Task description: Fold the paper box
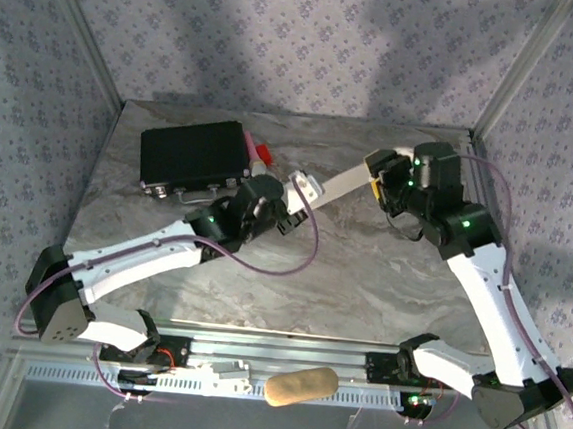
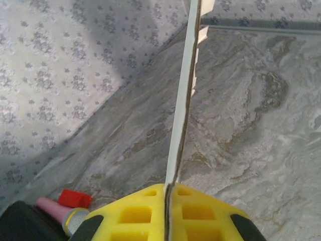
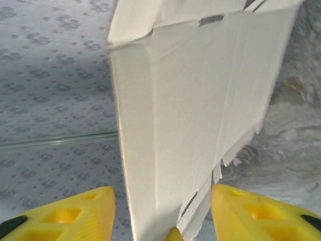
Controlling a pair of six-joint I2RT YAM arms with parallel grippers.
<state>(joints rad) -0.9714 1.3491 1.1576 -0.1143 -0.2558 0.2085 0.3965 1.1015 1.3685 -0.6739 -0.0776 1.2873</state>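
Observation:
The paper box (image 1: 337, 184), a flat white cardboard sheet, hangs above the marble table between the two grippers. My left gripper (image 1: 292, 203) holds its left end. In the left wrist view the yellow fingers (image 2: 130, 213) are pressed together on the sheet's edge, and the paper box (image 2: 183, 100) runs away from them edge-on. My right gripper (image 1: 380, 181) is at the sheet's right end. In the right wrist view the paper box (image 3: 200, 100) stands broad between the yellow fingers (image 3: 65, 216), which are spread apart. The right gripper (image 3: 163, 213) is open around it, its right finger close to the cut flaps.
A black hard case (image 1: 193, 154) lies at the back left, with a pink microphone and a red block beside it. That microphone (image 2: 60, 208) and the black case's corner (image 2: 20, 223) sit just left of the left fingers. A tan object (image 1: 302, 385) rests on the front rail. Patterned walls enclose the table.

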